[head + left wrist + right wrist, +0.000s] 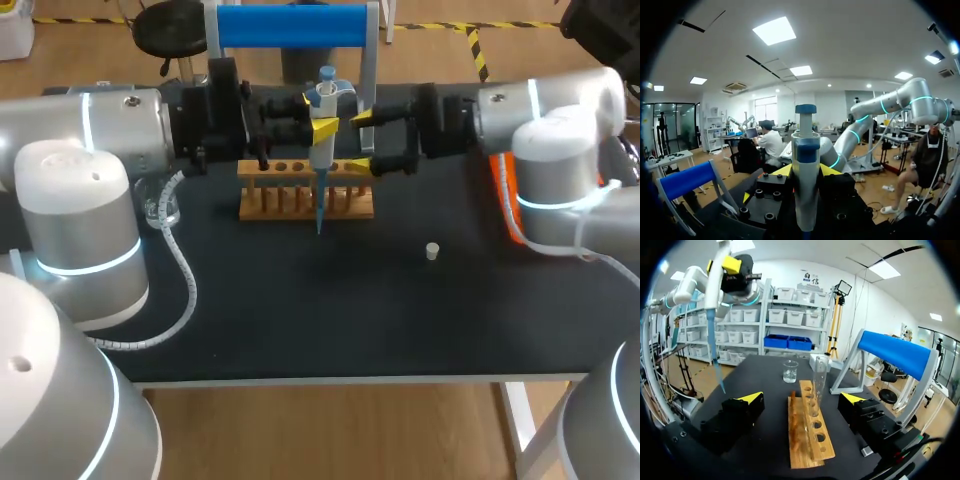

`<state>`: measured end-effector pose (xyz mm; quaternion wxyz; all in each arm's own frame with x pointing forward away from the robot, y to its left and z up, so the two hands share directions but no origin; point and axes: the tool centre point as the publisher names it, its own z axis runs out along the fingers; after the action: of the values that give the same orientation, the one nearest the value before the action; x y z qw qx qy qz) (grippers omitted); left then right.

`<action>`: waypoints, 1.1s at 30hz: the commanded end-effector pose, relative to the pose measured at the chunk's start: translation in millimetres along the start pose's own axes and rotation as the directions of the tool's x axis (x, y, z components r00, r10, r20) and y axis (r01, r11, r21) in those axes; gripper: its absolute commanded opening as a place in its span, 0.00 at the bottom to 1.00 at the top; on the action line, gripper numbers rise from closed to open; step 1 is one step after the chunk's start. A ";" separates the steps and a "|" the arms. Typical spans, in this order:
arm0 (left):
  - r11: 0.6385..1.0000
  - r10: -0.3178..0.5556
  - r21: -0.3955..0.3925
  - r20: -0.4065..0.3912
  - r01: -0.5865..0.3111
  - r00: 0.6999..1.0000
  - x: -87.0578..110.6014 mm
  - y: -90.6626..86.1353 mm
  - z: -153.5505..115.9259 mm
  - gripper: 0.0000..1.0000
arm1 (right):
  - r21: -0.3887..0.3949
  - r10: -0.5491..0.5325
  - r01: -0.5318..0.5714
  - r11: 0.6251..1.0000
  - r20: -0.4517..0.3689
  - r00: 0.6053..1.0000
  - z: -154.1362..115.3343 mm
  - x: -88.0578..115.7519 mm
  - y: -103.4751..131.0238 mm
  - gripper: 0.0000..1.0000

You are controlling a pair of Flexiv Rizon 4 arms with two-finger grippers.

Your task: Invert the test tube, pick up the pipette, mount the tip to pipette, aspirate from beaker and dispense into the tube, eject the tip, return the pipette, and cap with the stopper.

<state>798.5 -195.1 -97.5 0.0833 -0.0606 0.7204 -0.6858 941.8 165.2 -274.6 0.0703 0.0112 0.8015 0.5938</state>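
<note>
our left gripper [316,113] is clamped on the pipette [322,150], holding it upright above the table [300,320]. the blue tip [320,208] is mounted and points down beside the wooden rack [305,195]. our right gripper [801,399] stands wide open, its 2 fingers on either side of the rack, with hold of nothing. the test tube [819,374] stands upright in a rack hole ahead of those fingers, untouched. the beaker [790,371] sits on the table beyond the rack's far end. the stopper [432,251] lies alone on the table, well apart from the rack and both grippers.
</note>
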 end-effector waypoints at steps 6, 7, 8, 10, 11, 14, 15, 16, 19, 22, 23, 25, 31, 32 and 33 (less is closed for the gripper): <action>1.000 0.001 0.003 -0.002 -0.001 1.000 -0.1 0.2 -0.4 0.00 | -0.103 0.028 -0.025 0.994 0.026 0.999 -70.4 38.6 35.1 1.00; 1.000 0.001 0.003 -0.002 -0.001 1.000 -0.1 0.2 -0.4 0.00 | -0.114 0.034 -0.031 0.993 0.027 0.999 -73.3 41.7 38.8 1.00; 1.000 0.001 0.003 -0.002 -0.001 1.000 -0.1 0.2 -0.4 0.00 | -0.134 0.041 -0.038 0.990 0.019 0.999 -76.1 45.2 42.8 1.00; 1.000 0.001 0.003 -0.002 -0.001 1.000 -0.1 0.2 -0.4 0.00 | -0.145 0.042 -0.040 0.989 0.013 0.999 -80.8 54.1 50.3 1.00; 1.000 0.001 0.003 -0.002 -0.001 1.000 -0.1 0.2 -0.4 0.00 | -0.151 0.038 -0.036 0.988 0.010 0.999 -82.7 58.8 53.7 1.00; 1.000 0.001 0.003 -0.002 -0.001 1.000 -0.1 0.2 -0.4 0.00 | -0.178 0.030 -0.033 0.984 -0.017 0.999 -87.5 72.7 63.9 1.00; 1.000 0.001 0.003 -0.002 -0.001 1.000 -0.1 0.2 -0.4 0.00 | -0.192 0.038 -0.043 0.981 -0.031 0.999 -88.8 76.9 67.0 1.00; 1.000 0.001 0.003 -0.002 -0.001 1.000 -0.1 0.2 -0.4 0.00 | -0.193 0.035 -0.042 0.980 -0.037 0.999 -89.5 81.3 70.0 1.00; 1.000 0.001 0.003 -0.002 -0.001 1.000 -0.1 0.2 -0.4 0.00 | -0.223 0.038 -0.050 0.974 -0.055 0.998 -92.3 92.4 79.1 1.00; 1.000 0.001 0.003 -0.002 -0.001 1.000 -0.1 0.2 -0.4 0.00 | -0.257 0.050 -0.070 0.964 -0.081 0.995 -93.4 102.2 87.6 1.00; 1.000 0.001 0.003 -0.002 -0.001 1.000 -0.1 0.2 -0.4 0.00 | -0.265 0.050 -0.073 0.961 -0.092 0.994 -93.4 105.6 90.7 1.00; 1.000 0.001 0.003 -0.002 -0.001 1.000 -0.1 0.2 -0.4 0.00 | -0.264 0.045 -0.071 0.962 -0.102 0.994 -92.1 110.6 95.2 1.00; 1.000 0.001 0.003 -0.002 -0.001 1.000 -0.1 0.2 -0.4 0.00 | -0.271 0.055 -0.091 0.958 -0.137 0.989 -84.0 119.7 104.9 1.00; 1.000 0.001 0.003 -0.002 -0.001 1.000 -0.1 0.2 -0.4 0.00 | -0.274 0.053 -0.091 0.957 -0.141 0.989 -82.7 120.7 106.4 1.00; 1.000 0.001 0.003 -0.002 -0.001 1.000 -0.1 0.2 -0.4 0.00 | -0.280 0.053 -0.093 0.956 -0.147 0.988 -81.1 121.7 108.1 1.00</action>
<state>798.7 -194.9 -97.9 0.0833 -0.0602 0.7197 -0.6866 804.1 128.3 -161.7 -0.0057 -0.0103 0.7097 0.7044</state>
